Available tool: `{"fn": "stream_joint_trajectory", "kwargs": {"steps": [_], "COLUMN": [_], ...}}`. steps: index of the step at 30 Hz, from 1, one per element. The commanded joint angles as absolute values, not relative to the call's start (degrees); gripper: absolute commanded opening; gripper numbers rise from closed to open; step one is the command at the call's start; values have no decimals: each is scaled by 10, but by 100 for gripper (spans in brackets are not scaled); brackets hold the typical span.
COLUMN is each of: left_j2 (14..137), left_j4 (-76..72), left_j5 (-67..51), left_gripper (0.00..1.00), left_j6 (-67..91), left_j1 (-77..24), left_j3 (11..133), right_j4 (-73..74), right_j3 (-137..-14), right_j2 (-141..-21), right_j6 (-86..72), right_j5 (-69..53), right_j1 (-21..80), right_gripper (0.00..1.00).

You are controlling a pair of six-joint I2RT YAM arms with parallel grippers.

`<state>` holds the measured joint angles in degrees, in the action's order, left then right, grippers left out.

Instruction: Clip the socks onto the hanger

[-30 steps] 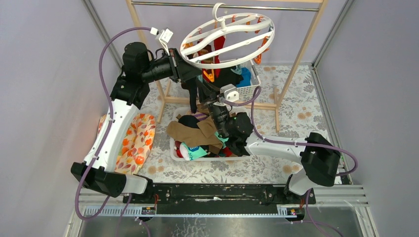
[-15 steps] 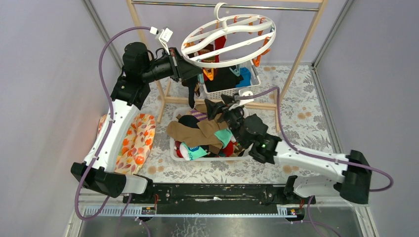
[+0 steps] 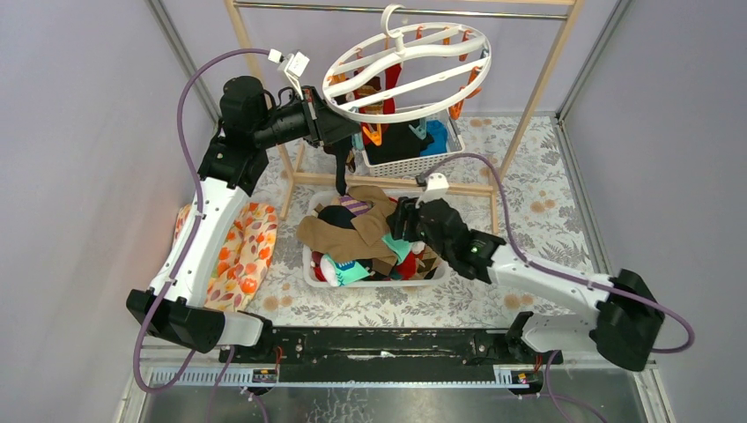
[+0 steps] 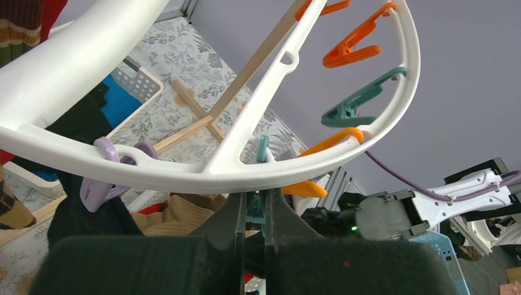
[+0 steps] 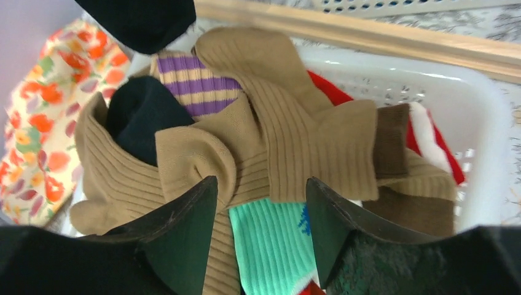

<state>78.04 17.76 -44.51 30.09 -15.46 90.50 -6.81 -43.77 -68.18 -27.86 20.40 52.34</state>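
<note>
Hovering right pincer (image 5: 259, 187), jaws apart, over tan sock (image 5: 307, 141): drop, pinch one layer only. Left pincer (image 4: 255, 206) clamped on teal clip (image 4: 255, 215).

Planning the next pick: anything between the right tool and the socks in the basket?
Nothing visible. The right tool hangs open over the white basket; the tan sock and mint-green sock lie uncovered just below it.

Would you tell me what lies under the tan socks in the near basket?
Under the tan socks a mint-green sock and a red sock peek out; the basket floor is hidden.
</note>
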Motion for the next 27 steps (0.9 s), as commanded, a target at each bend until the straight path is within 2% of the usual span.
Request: {"fn": "stream_joint_trajectory", "kwargs": {"steps": [1, 12, 16, 19, 25, 27], "left_j2": [773, 778, 779, 780, 779, 779], "left_j4": [185, 206, 208, 208, 218, 220], "left_j5": [-444, -451, -452, -453, -454, -453], "left_gripper": [0, 1, 1, 1, 1, 1], "left_j6": [287, 265, 261, 259, 245, 243], "left_j1": [-158, -158, -158, -158, -158, -158], "left_j3": [913, 931, 929, 926, 935, 937], "right_j4": [-42, 21, 40, 22, 7, 5], "right_j3": [-524, -632, -654, -647, -629, -621], "right_j2": [-768, -920, -948, -948, -893, -865], "right_j6": [-267, -206, -204, -207, -205, -203], "right_j5": [165, 253, 248, 231, 232, 227], "right_j1": [503, 482, 482, 482, 475, 475], "right_gripper": [62, 61, 59, 47, 6, 0]}}
